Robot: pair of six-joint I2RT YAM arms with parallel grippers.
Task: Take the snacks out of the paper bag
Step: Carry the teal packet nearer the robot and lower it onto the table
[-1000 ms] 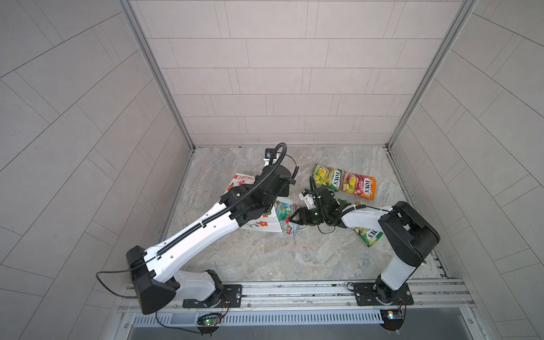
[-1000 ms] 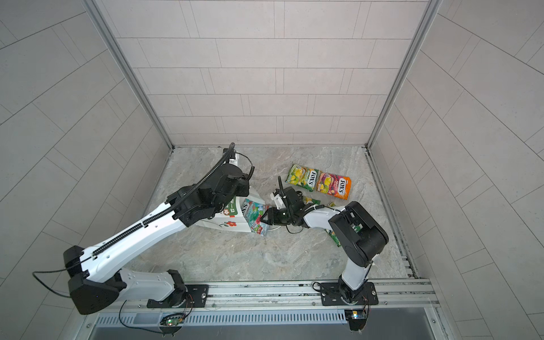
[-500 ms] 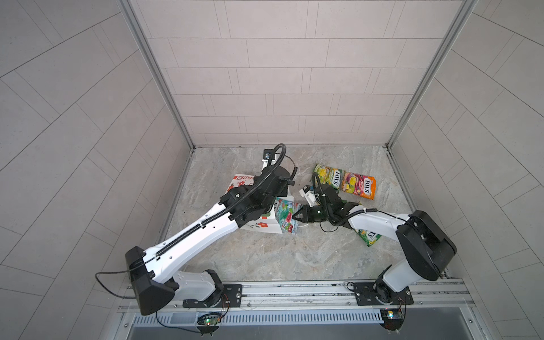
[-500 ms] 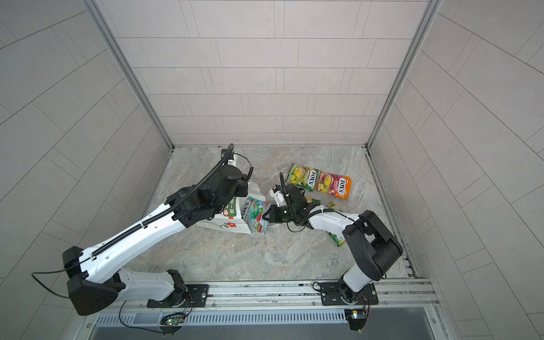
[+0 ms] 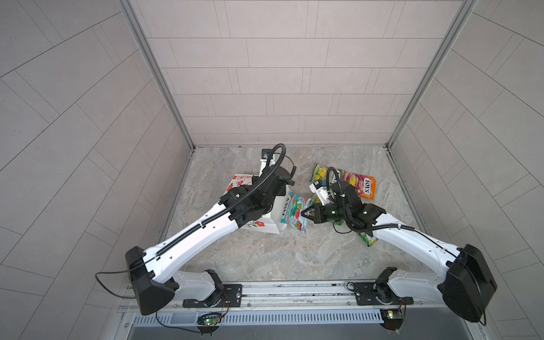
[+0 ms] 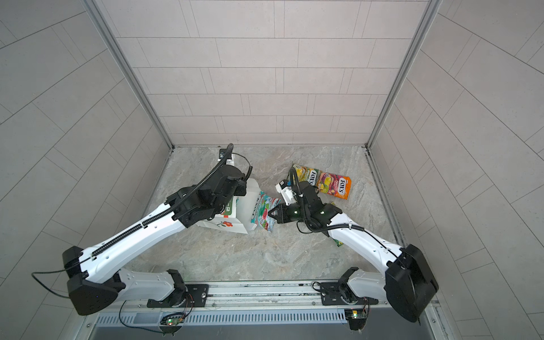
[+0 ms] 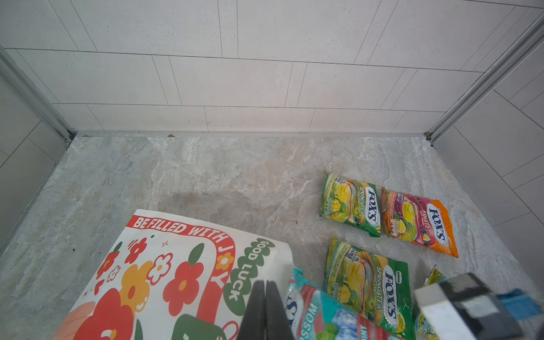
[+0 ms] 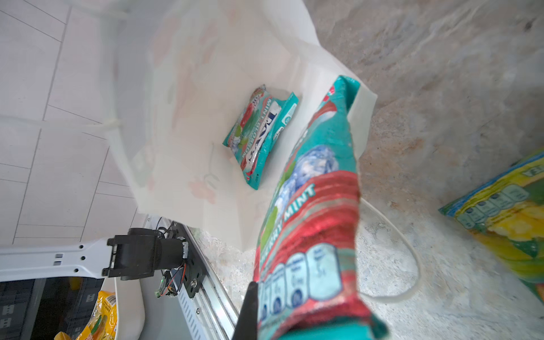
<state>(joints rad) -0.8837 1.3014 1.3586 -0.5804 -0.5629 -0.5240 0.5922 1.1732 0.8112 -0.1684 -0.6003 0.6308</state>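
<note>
- A tall white paper carrier bag printed with red flowers (image 5: 275, 217) lies on its side on the grey marbled surface (image 5: 294, 259), its mouth facing the right arm.
- The left tool (image 7: 265, 287) is clenched, its black fingers pressed together on the paper at the bag's mouth edge. The upper wall is lifted there, so the mouth gapes.
- The right tool (image 5: 304, 214) is clamped on one end of a flat glossy teal-and-red packet (image 5: 294, 213). The packet sits just at the mouth, with its far end over the bag's lower lip.
- A second teal-and-red packet (image 8: 259, 135) lies deep inside the bag, flat on the lower wall.
- Towards the back wall, a green-and-yellow packet (image 7: 350, 204) and an orange-and-pink packet (image 7: 418, 223) lie side by side, edges touching.
- A second green-and-yellow packet (image 7: 368, 282) lies nearer the bag's mouth, just beside the held one.
- One more green-and-yellow packet (image 5: 368, 238) pokes out from under the right arm, mostly hidden.
- A white cord handle (image 8: 406, 265) loops loose on the surface by the mouth.
</note>
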